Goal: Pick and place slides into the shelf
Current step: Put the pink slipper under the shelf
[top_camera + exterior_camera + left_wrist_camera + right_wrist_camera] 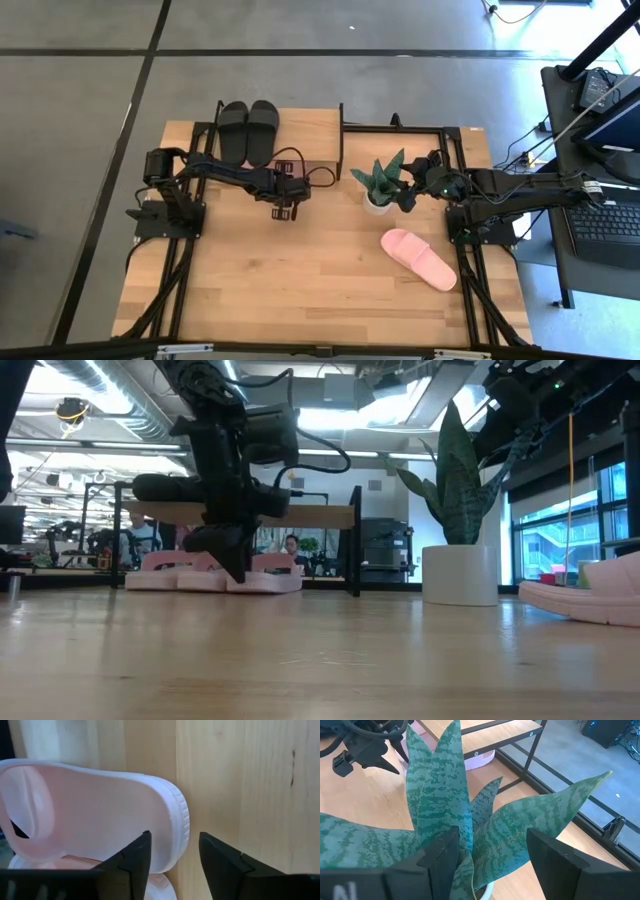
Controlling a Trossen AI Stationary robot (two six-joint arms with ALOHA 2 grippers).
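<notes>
1. Left gripper (283, 211) hangs just in front of the shelf (305, 125), its fingers (131, 862) parted and holding nothing; a pink slide (95, 820) lies just beyond them.
2. Right gripper (409, 197) waits above the potted plant (381, 183), fingers partly open and empty.
3. Two black slides (249, 130) sit side by side on the shelf's top board; pink slides (215, 575) lie on the table under the shelf.
4. One more pink slide (419, 257) rests on the light wood table (300, 290), on the right side, near the right arm's base.
5. Behind the table, the low view shows a bright workshop with ceiling ducts and large windows.
</notes>
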